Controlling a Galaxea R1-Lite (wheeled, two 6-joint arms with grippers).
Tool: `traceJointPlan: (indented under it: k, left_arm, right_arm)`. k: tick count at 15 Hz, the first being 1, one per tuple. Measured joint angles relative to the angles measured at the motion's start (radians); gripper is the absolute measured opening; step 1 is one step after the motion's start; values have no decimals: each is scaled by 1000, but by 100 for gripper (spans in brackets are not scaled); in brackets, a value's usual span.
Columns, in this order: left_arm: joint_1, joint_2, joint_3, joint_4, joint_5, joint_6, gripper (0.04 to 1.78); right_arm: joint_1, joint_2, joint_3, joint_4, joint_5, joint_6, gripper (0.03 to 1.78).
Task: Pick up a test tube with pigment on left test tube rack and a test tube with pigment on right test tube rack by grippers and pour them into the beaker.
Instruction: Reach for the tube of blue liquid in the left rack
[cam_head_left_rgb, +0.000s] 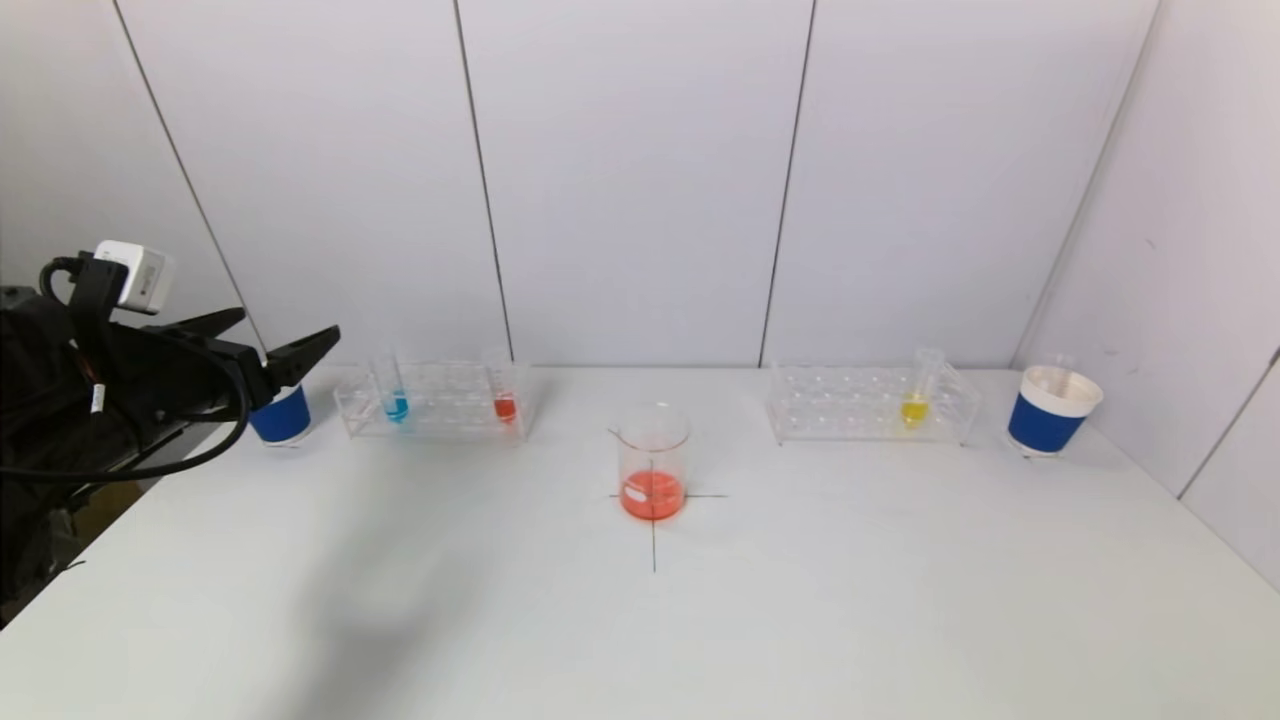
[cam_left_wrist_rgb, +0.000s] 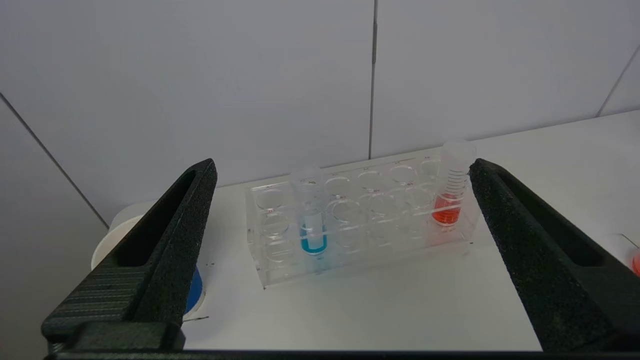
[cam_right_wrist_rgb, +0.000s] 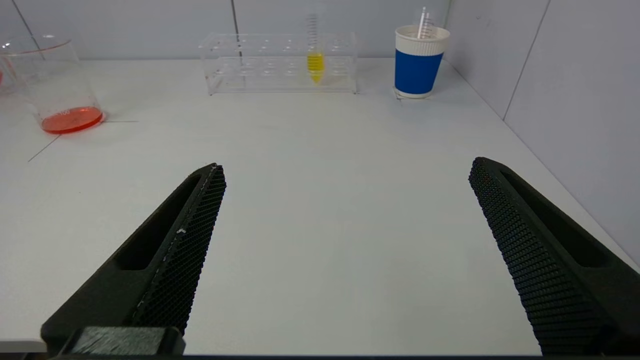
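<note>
Left gripper: jaws spread wide, holding nothing, raised at the table's left edge and facing the left rack.
Ahead of left gripper: left rack sits between its open fingers in the wrist view; blue tube upright toward the rack's left end, red tube upright at its right end.
Beside left gripper: a blue paper cup just below its fingertips in the head view.
Right gripper: released, empty, raised over bare table, out of the head view.
Ahead of right gripper: right rack well off, one yellow tube upright in it; another blue cup beyond, to the right.
Beaker: between the racks on a marked cross, some red liquid already in it.
Step in hand: approach, no tube grasped yet.
Next move: likely each gripper advances until a tube's upper part stands between its fingers, then closes gently and lifts straight up, clear of the rack.
</note>
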Motion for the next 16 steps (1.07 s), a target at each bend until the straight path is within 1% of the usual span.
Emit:
traceJointPlan:
  k: [9,13,16]
  left_arm:
    - [-1,227,32,-237,-5,3,176]
    - [-3,311,19,-287,-6,3,176]
    - [-9,378,-25,-314,0,4,176]
  right_arm:
    - [0,0,0,0,0,-1,177]
    - [0,0,0,0,0,-1,177]
    - [0,0,0,0,0,0,177]
